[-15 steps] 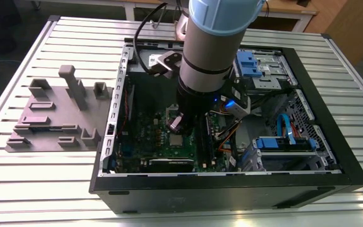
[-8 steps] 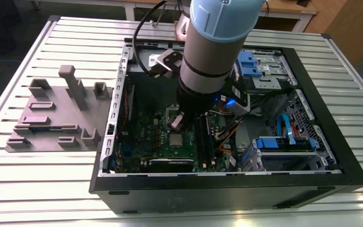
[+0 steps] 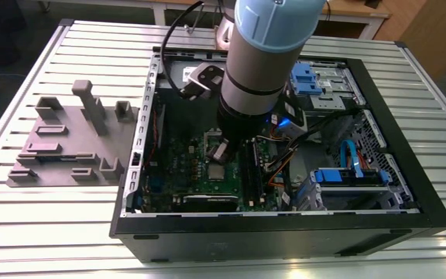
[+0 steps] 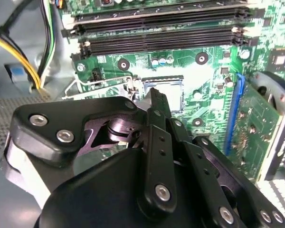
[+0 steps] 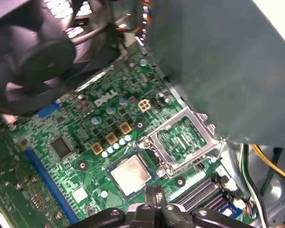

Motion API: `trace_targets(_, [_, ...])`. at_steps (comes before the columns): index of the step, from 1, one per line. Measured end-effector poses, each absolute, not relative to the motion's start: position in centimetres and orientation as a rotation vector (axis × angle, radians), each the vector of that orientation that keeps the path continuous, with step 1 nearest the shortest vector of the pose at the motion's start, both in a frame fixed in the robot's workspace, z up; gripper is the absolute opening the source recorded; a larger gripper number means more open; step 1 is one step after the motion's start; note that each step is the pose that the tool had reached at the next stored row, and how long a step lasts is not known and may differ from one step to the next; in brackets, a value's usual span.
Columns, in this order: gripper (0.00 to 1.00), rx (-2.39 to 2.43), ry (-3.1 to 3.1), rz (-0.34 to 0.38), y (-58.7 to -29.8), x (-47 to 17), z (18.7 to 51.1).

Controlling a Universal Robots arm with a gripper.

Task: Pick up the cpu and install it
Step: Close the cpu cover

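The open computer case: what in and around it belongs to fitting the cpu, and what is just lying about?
Part of the job:
- cpu, lying in its socket
- socket frame, swung open beside it
- gripper, close over the cpu, fingers shut

Just lying about:
- grey fixture blocks on the table
- blue drive bay
- memory slots

The grey tubular arm with a pale blue joint cap (image 3: 263, 64) reaches steeply down from above. Its wrist aims the black two-fingered gripper (image 3: 220, 152) almost straight downward. In both wrist views the slim black fingers (image 5: 150, 195) (image 4: 156, 102) lie pressed together, tip against tip. Their bolted black linkage bars (image 4: 157, 156) fold inward behind the jaws.
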State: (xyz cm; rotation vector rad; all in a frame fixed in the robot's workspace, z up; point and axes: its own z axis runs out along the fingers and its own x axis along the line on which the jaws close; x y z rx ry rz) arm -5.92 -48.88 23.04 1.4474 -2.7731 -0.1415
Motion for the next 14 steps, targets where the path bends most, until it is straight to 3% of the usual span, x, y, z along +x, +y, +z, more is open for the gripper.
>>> trace_targets(14, [0.10,1.606,-2.678,-0.140,-48.89,-5.90,23.01])
